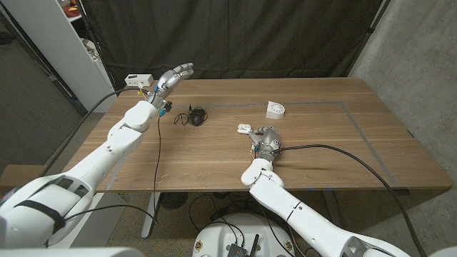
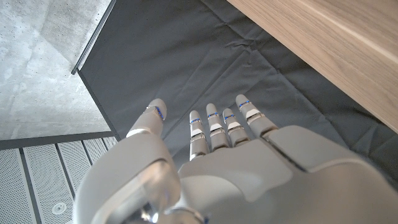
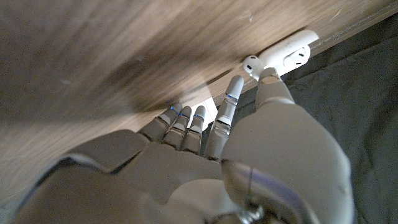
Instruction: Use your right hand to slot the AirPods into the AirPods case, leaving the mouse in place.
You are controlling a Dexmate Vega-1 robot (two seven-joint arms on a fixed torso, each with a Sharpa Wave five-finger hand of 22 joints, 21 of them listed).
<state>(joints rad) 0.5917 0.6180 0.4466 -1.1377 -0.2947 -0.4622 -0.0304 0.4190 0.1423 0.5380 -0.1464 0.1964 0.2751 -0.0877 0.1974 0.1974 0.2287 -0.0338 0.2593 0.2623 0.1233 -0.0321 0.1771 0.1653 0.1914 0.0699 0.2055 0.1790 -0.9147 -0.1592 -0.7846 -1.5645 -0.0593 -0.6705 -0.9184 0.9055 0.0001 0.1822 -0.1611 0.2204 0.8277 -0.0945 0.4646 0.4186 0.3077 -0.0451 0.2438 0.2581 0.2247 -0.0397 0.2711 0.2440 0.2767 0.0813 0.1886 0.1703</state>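
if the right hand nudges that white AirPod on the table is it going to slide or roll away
Likely it slides: the AirPod looks smooth and glossy on the bare wooden table. Its rounded bud and thin stem suggest it may pivot rather than roll straight. It looks small against the right hand, so probably light and easily flicked; a soft touch seems wise.

We see the right hand (image 1: 266,141) at centre frame with the AirPods (image 1: 244,129) just beside its fingertips. The AirPods case (image 1: 275,109) lies above and to the right; bare table (image 1: 335,135) separates them, so that path is unobstructed. The mouse (image 1: 197,115) sits left of centre, well apart. The left hand (image 1: 175,77) hovers at the upper left, clear of this zone.
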